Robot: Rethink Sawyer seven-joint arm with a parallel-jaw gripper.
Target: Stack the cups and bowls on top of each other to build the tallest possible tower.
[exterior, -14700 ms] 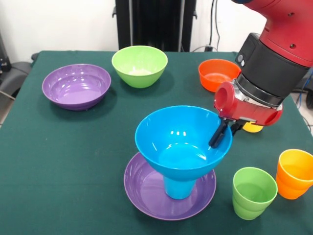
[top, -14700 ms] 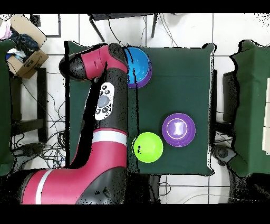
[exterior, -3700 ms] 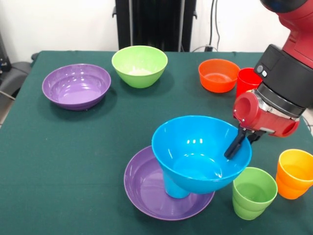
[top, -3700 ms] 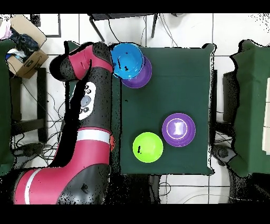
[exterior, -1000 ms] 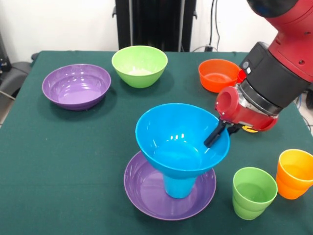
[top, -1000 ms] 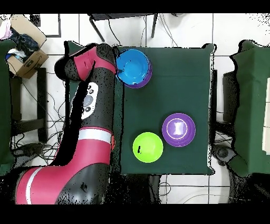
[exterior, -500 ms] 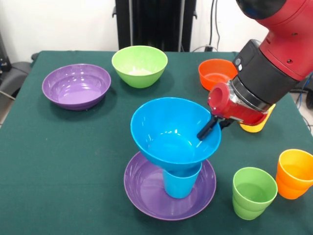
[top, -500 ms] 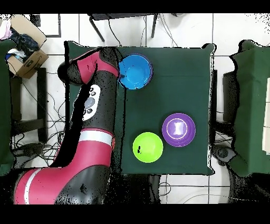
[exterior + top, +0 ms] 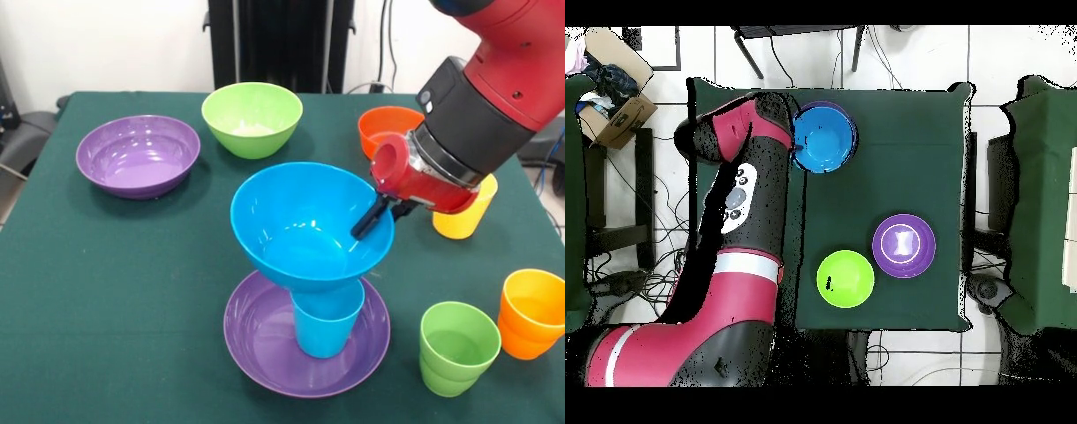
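From the front, the gripper (image 9: 371, 219) had its fingers clamped on the rim of the blue bowl (image 9: 305, 230), which sat slightly tilted over the upright blue cup (image 9: 327, 320) inside the near purple bowl (image 9: 265, 344), close to the table's (image 9: 106, 291) near edge. To seat it well, I judged the bowl needed levelling and centring before letting go. From overhead, the blue bowl lay near the middle of one table edge, covering most of the purple one beneath.
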